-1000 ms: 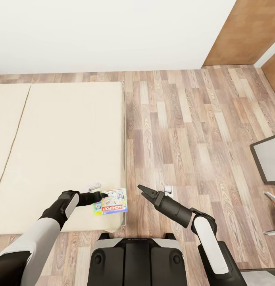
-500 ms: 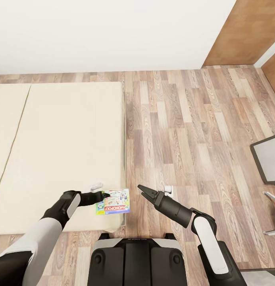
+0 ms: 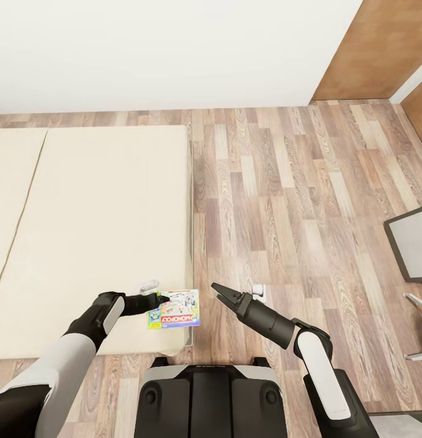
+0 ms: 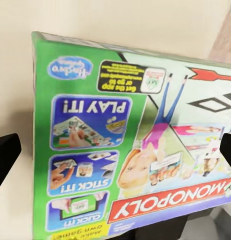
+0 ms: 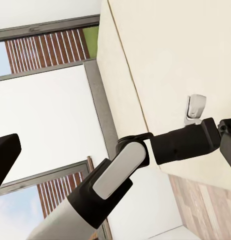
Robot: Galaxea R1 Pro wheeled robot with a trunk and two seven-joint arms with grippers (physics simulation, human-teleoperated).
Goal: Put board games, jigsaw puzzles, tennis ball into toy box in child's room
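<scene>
A Monopoly board game (image 3: 174, 309) lies flat on the bed (image 3: 95, 231), at its near right corner, with one end sticking out past the bed's edge. Its green, cartoon-covered lid (image 4: 130, 145) faces the left wrist camera. My left gripper (image 3: 158, 299) is at the box's left end. The black fingertips (image 4: 5, 157) stand wide apart at either side of the left wrist view, so the gripper is open. My right gripper (image 3: 220, 293) hangs open over the floor just right of the box, holding nothing. The right wrist view looks at my left forearm (image 5: 120, 170) over the beige sheet.
Wood-plank floor (image 3: 284, 194) stretches right of the bed to a white wall (image 3: 174, 48). A brown door (image 3: 381, 48) is at the back right. A dark grey-topped unit (image 3: 411, 243) juts in at the right edge. Tall grey-framed windows (image 5: 70, 100) appear in the right wrist view.
The left gripper and the Monopoly box have shifted slightly to the right, so the box now overhangs the bed's edge a little more. The right arm has not moved.
</scene>
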